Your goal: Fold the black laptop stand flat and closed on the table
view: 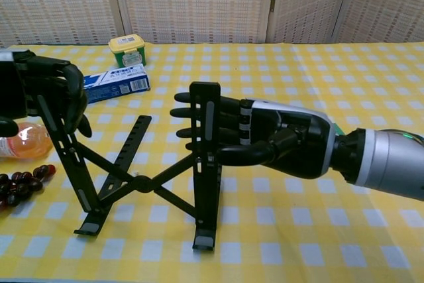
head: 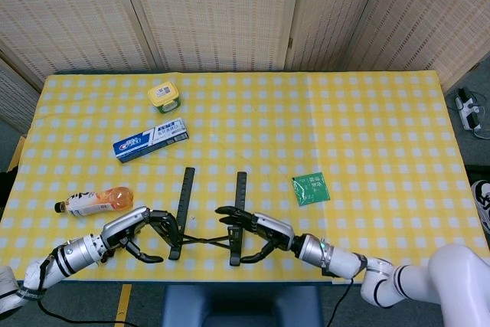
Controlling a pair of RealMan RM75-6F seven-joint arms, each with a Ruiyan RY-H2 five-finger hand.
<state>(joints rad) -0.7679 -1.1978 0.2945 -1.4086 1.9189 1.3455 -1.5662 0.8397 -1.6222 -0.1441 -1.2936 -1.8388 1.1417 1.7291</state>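
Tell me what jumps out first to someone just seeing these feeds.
The black X-braced laptop stand stands open near the front edge of the yellow checked tablecloth, with a hand on each upright. The left hand wraps its left bar and the right hand has its fingers around the right bar. An orange drink bottle lies at the front left.

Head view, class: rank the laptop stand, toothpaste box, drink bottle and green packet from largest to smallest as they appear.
1. Laptop stand
2. Toothpaste box and drink bottle: these look about the same length, so I won't separate them.
3. Green packet
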